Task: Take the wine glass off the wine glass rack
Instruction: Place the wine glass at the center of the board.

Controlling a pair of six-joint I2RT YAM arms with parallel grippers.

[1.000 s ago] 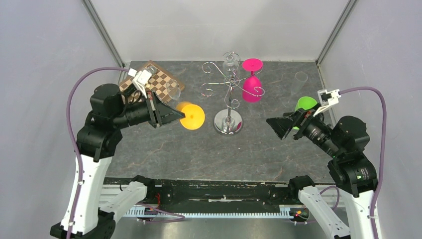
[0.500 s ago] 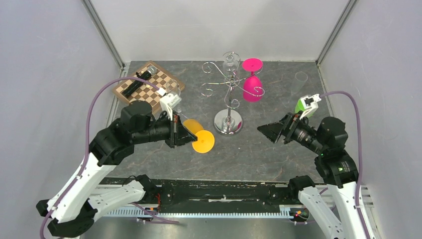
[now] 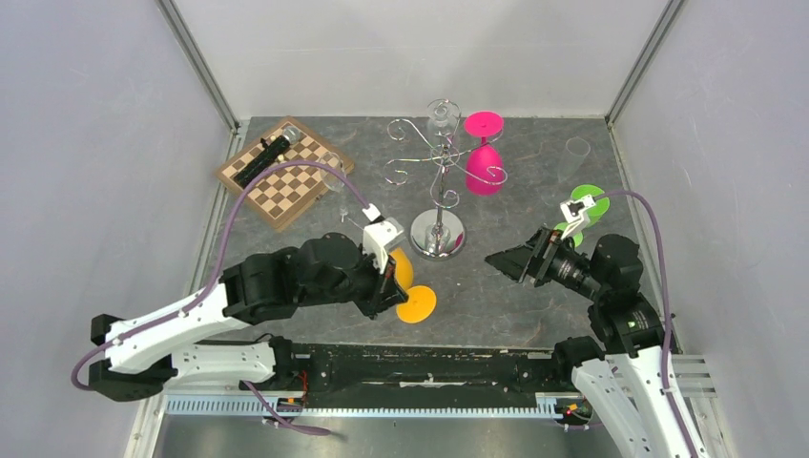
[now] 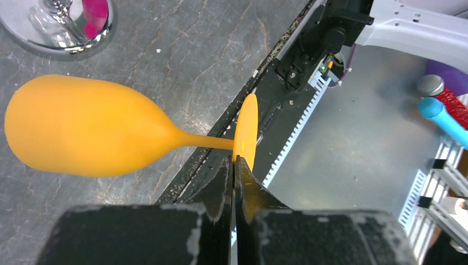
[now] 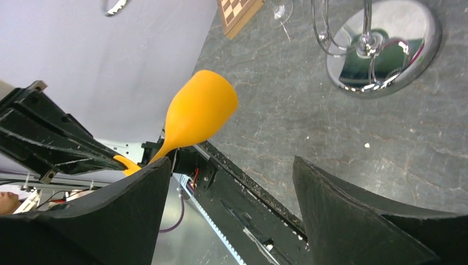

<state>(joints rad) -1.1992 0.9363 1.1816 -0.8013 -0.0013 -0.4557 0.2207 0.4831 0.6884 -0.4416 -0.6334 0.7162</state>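
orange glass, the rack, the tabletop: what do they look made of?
Orange wine glass: opaque, matte, uniform colour with no see-through or sharp glints, so likely plastic rather than glass. Wine glass rack: polished chrome-look metal wire; its domed base mirrors the surroundings. Table: dark grey with pale veins, stone or a stone-print laminate; cannot tell which.
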